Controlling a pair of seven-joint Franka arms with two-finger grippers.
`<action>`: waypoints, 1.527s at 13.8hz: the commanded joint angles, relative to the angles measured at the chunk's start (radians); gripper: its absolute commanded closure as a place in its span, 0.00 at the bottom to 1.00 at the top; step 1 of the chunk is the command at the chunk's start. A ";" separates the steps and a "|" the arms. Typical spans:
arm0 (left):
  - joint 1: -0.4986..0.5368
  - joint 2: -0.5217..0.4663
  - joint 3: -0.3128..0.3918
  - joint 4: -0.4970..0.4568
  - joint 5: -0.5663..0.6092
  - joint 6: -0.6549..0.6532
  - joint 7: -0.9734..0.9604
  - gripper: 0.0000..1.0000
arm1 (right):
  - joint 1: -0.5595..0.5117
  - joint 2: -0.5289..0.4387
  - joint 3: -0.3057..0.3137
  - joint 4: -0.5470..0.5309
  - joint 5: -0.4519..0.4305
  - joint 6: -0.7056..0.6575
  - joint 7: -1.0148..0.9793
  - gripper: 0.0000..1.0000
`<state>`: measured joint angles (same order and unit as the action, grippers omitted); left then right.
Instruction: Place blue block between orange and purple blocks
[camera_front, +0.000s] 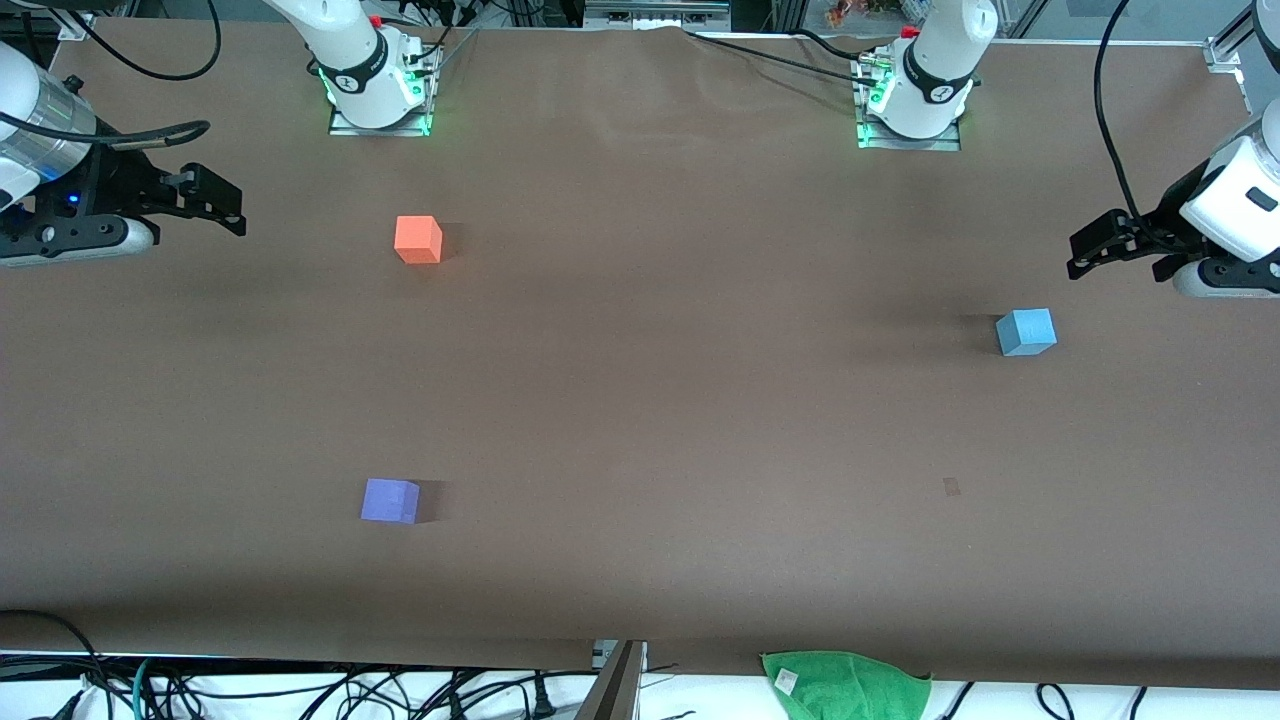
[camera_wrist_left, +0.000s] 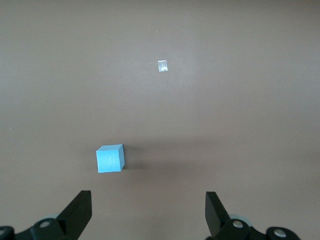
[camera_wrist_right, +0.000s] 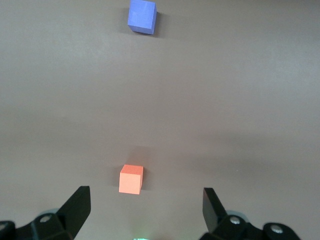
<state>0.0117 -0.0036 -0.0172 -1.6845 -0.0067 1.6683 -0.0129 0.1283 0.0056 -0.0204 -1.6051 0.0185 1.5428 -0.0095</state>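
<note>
The blue block (camera_front: 1026, 332) sits on the brown table toward the left arm's end; it also shows in the left wrist view (camera_wrist_left: 109, 158). The orange block (camera_front: 418, 240) sits near the right arm's base. The purple block (camera_front: 390, 500) sits nearer the front camera than the orange one, with a wide gap between them. Both show in the right wrist view, orange (camera_wrist_right: 131, 179) and purple (camera_wrist_right: 142, 16). My left gripper (camera_front: 1090, 247) (camera_wrist_left: 148, 210) hovers open and empty above the table beside the blue block. My right gripper (camera_front: 222, 203) (camera_wrist_right: 145, 207) hovers open and empty beside the orange block.
A green cloth (camera_front: 845, 685) lies at the table edge nearest the front camera. A small pale mark (camera_front: 951, 487) (camera_wrist_left: 162, 65) is on the table nearer the camera than the blue block. The arm bases (camera_front: 378, 90) (camera_front: 915, 100) stand along the back edge.
</note>
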 joint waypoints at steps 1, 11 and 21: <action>-0.015 0.022 0.014 0.045 -0.015 -0.025 0.008 0.00 | -0.007 0.004 -0.004 0.014 0.015 -0.018 -0.012 0.00; -0.013 0.039 0.016 0.052 -0.015 -0.027 0.008 0.00 | -0.007 0.004 -0.007 0.013 0.015 -0.018 -0.012 0.00; -0.010 0.077 0.022 0.052 -0.026 -0.032 0.010 0.00 | -0.007 0.004 -0.007 0.013 0.015 -0.018 -0.013 0.00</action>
<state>0.0115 0.0526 -0.0103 -1.6671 -0.0078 1.6639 -0.0129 0.1283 0.0063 -0.0274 -1.6052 0.0185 1.5412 -0.0095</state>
